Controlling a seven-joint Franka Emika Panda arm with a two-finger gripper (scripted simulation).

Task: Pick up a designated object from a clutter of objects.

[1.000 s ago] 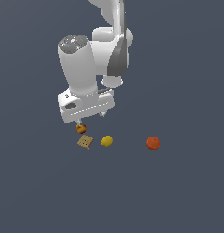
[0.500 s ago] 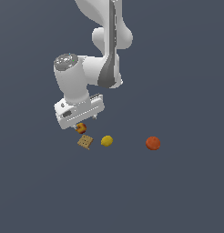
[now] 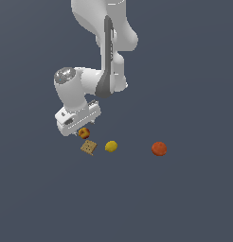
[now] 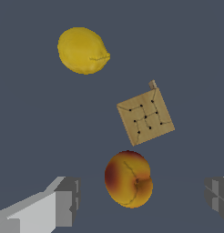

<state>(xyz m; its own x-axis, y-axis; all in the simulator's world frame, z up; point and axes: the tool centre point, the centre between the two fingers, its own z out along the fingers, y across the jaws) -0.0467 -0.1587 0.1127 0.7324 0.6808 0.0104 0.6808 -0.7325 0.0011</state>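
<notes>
The designated fruit [image 3: 84, 133], mottled red and yellow-orange like a peach, lies on the grey floor just under the gripper head. In the wrist view the fruit [image 4: 129, 179] sits between my two open fingers, one finger [image 4: 63, 202] on one side and the other at the picture's edge. The gripper [image 4: 141, 200] is open and empty, hovering above the fruit. The tan cracker [image 3: 88, 147] with holes lies beside the fruit, also in the wrist view [image 4: 145, 117]. The yellow lemon [image 3: 111, 146] lies next to the cracker; it shows in the wrist view [image 4: 83, 50].
The orange-red ball [image 3: 159, 148] lies apart toward the exterior view's right. The white arm [image 3: 105, 56] rises above the clutter. The floor is plain dark grey.
The gripper head has moved toward the exterior view's left and lower, coming over the fruit. The objects have not moved.
</notes>
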